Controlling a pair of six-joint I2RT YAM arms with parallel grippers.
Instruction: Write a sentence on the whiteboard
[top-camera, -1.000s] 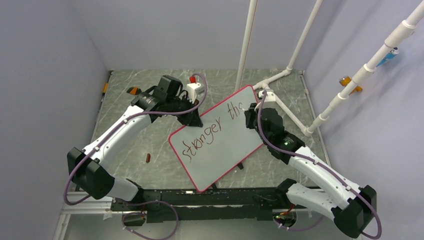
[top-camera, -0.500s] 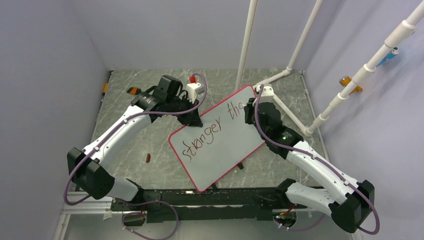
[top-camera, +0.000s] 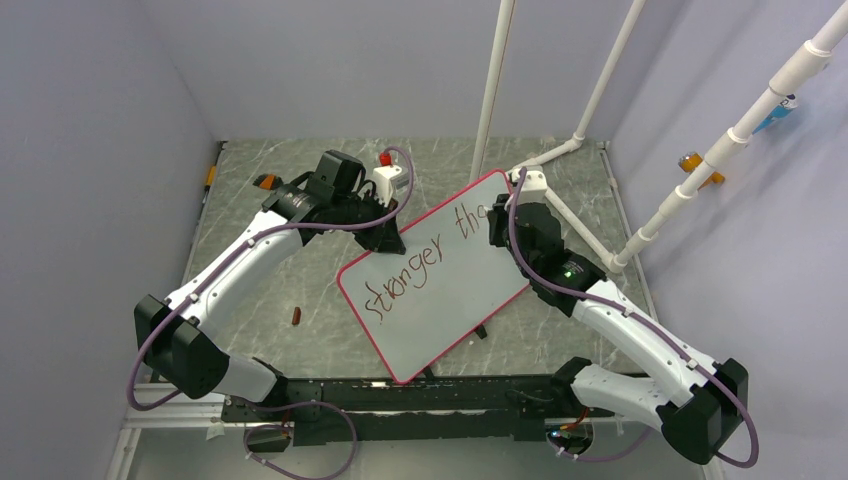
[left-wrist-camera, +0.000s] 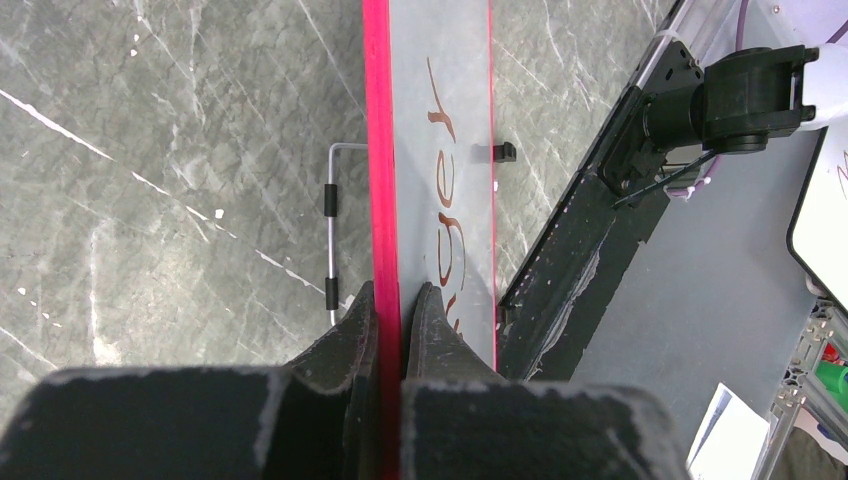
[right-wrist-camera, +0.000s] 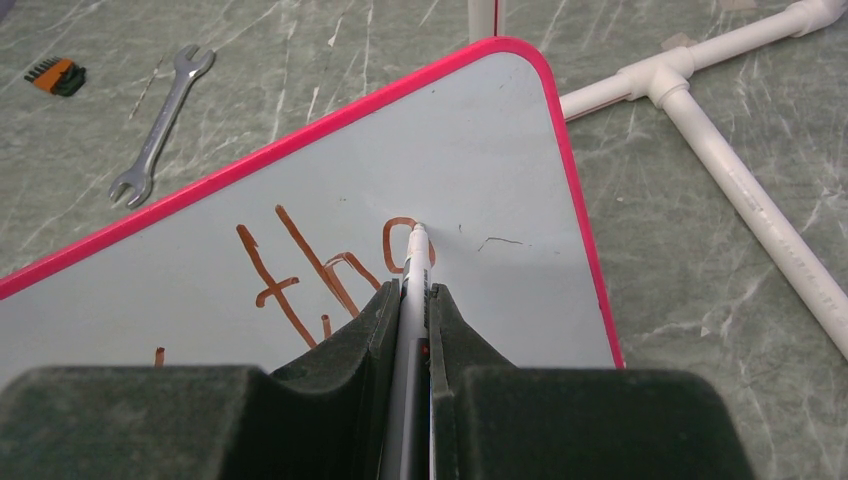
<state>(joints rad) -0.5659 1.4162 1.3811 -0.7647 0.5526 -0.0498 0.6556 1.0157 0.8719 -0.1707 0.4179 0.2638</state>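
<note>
The sentence (top-camera: 420, 268) is written in dark-red strokes across the whiteboard (top-camera: 445, 315): "stronger" is read first, and "th" followed by 1 rounded, unfinished letter further along the same line. The whiteboard is found in the middle of the top view, set diagonally from the lower centre toward the upper right, its pink-red rim visible all round.

In the right wrist view a white marker (right-wrist-camera: 416, 262) is clamped between the 2 fingers of the right gripper (right-wrist-camera: 412, 293), and its tip is pressed to the rounded letter at the centre of the frame. In the left wrist view the fingers of the left gripper (left-wrist-camera: 395, 292) are closed narrowly on the board's rim at the lower centre.

A wire stand (left-wrist-camera: 332, 235) is seen just left of the rim. On the marbled table (top-camera: 300, 290) a wrench (right-wrist-camera: 160, 125) lies at the upper left, white pipes (right-wrist-camera: 740, 180) at the upper right.
</note>
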